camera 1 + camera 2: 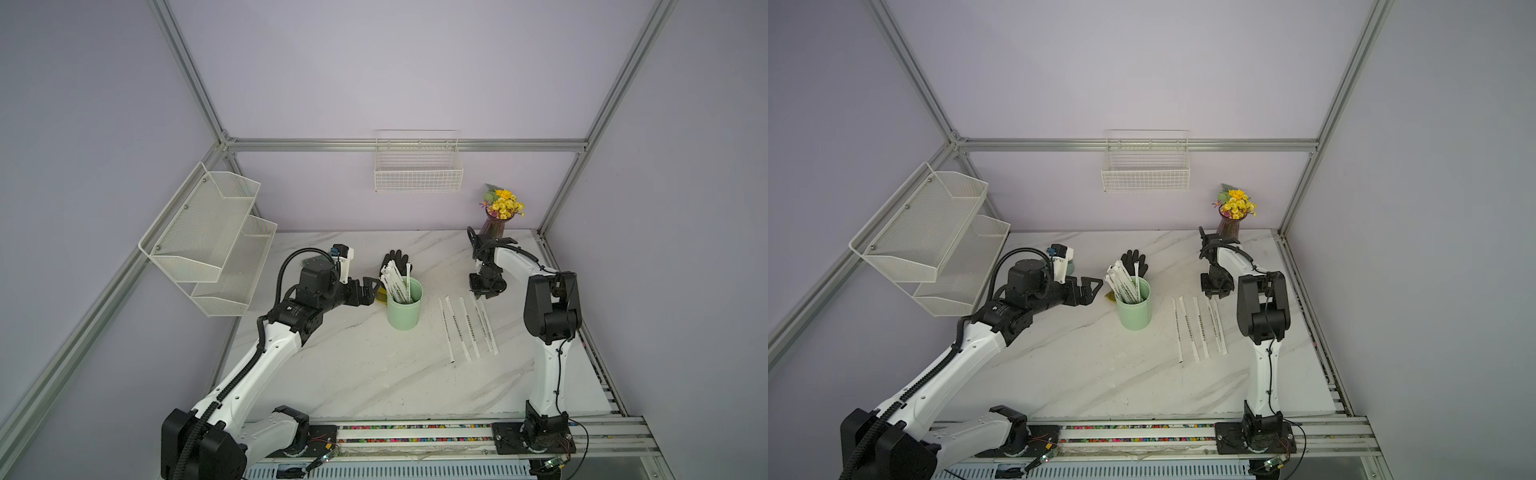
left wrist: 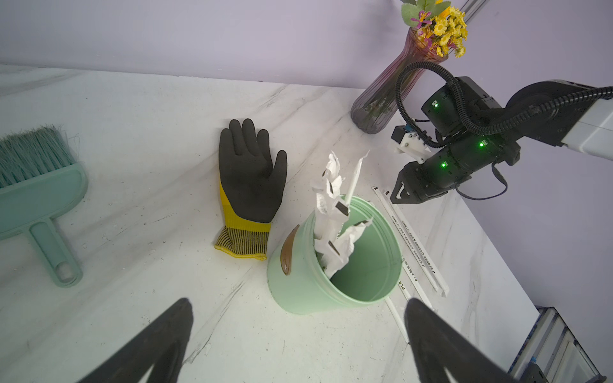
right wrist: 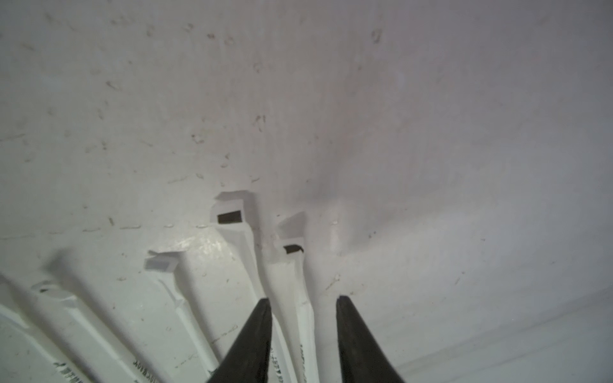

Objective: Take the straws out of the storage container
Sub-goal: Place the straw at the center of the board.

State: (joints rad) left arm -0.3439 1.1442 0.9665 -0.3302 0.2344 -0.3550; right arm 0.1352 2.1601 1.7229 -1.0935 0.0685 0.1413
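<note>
marble tabletop [image 1: 353, 374]: left fingers [image 2: 159, 341] spread wide at nine o'clock of storage container [image 1: 404, 311] with straws [image 1: 395, 282]; right fingers [image 3: 252, 341] released astride a straw [image 3: 292, 298] at three o'clock.

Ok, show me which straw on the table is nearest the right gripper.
The end straw of the row, farthest from the cup: it runs between the right gripper's parted jaws.

storage container [image 2: 292, 291]: mint green, brown oval patch | straws [image 3: 292, 298]: white, dk print | glove [image 2: 252, 179]: blk palm, yellow cuff w/ blk stripes | tabletop [image 2: 149, 132]: white marble, grey veins | brush [image 2: 39, 199]: teal | flowers [image 2: 444, 30]: yellow
</note>
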